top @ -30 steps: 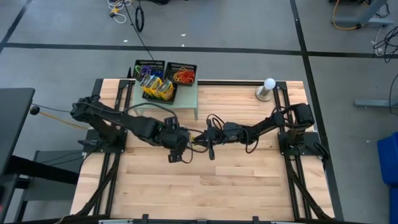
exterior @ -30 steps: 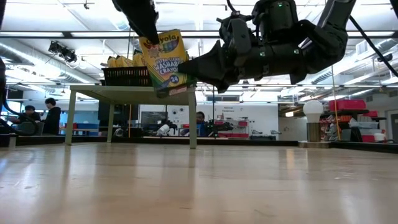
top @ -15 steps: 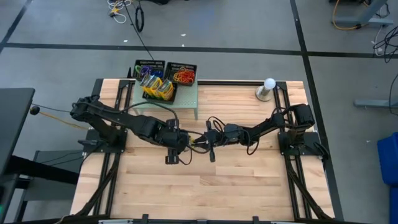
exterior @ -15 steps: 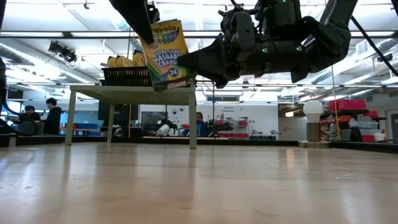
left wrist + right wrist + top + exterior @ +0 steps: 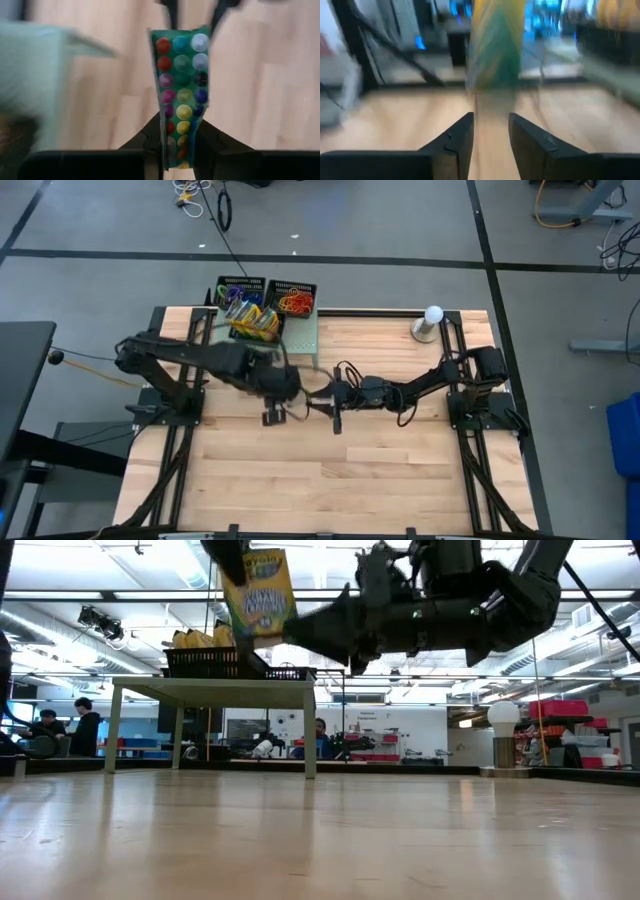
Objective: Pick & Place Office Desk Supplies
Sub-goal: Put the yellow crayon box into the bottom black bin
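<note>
Open wood below, crowded air at mid-table.

My left gripper point(image 5: 283, 394), clamped on the yellow-and-green crayon box point(image 5: 258, 592), hangs nose to nose with my right gripper point(image 5: 325, 402). The pale green raised shelf point(image 5: 303, 340) with its filled black mesh trays point(image 5: 265, 302) blocks the far side.

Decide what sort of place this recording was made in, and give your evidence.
Probably a robotics lab or workshop: two arms mounted on a wooden table, cables trailing on a taped floor, and people at desks behind.

Left gripper point(image 5: 179, 142) raised mid-table, fingers clamped; right gripper point(image 5: 491, 131) just to its right, fingers parted, arm outstretched leftward.
</note>
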